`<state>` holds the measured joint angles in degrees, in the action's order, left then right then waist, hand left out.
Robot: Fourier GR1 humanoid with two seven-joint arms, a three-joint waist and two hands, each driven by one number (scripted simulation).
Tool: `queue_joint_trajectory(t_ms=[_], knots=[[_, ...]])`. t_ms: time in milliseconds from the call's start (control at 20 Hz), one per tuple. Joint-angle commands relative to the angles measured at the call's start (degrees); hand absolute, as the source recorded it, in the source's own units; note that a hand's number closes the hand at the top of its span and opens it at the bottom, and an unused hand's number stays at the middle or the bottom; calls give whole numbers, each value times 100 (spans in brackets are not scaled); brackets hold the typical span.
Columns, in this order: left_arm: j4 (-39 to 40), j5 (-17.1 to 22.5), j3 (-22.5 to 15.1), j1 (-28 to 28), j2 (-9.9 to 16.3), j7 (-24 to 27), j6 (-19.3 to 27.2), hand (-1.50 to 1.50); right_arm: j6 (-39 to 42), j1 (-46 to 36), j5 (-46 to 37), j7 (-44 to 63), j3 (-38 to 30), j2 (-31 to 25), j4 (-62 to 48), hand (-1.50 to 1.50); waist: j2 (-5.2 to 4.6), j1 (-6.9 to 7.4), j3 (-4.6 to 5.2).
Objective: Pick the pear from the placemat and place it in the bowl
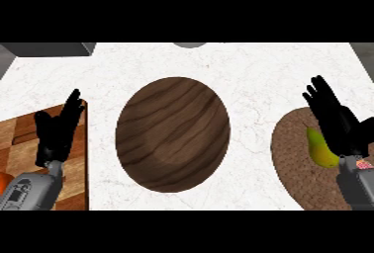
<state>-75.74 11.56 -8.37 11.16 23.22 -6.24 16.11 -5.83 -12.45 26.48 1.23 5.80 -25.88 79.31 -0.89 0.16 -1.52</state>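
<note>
A white marbled surface (256, 64) carries a wooden bowl (173, 133), a brown placemat (292, 148) (pear (320, 148) on it); right hand (337, 121) and left hand (57, 131) open, empty.

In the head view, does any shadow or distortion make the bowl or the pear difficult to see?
Head view: the wooden bowl looks stretched taller than wide, with a darker shaded patch low inside; no glare; the pear on the placemat is partly covered by the right hand, not by shadow.

White marble counter (95, 74)
</note>
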Motion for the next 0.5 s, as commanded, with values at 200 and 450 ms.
queue_joint_trajectory(t_ms=[200,450], knots=[[-651,172,541,484,250,708,-118,0,1898,-840,1628,357,381,703,760,-150,156,259,144],[-789,574,969,272,327,975,-424,0,197,-338,-603,-420,262,95,1196,-150,130,-50,158]])
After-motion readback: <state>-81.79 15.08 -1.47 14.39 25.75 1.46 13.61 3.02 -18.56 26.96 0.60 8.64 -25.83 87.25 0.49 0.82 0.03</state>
